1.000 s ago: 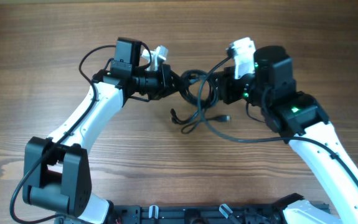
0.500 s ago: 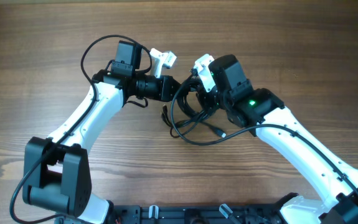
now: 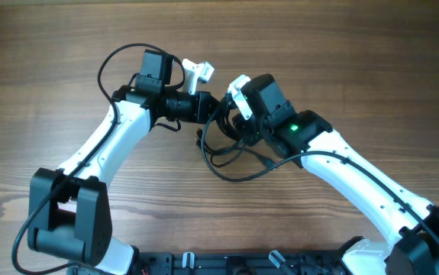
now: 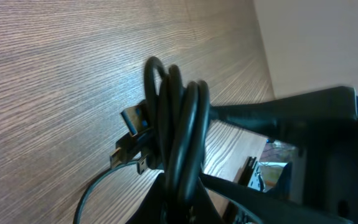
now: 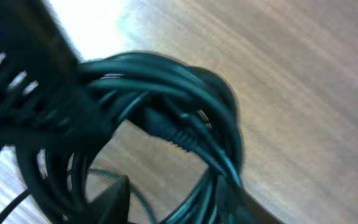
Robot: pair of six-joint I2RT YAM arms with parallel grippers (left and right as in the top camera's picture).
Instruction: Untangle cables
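The cables are a dark bundle of loops at mid-table, with the right arm's own wire curving out toward the front. My left gripper is shut on the bundle's left side; in the left wrist view the strands rise upright from between its fingers, with small plug ends beside them. My right gripper is pushed into the bundle from the right. In the right wrist view its fingers are spread apart, with teal-black loops running between them close to the right finger.
The wooden table extends on all sides. The right arm's black body fills the right of the left wrist view. The left arm's own thicker black wire loops above its wrist.
The right arm has swung left, into the bundle and close to the left gripper. The loops have been pushed left and bunched tighter. The left gripper has kept its hold.
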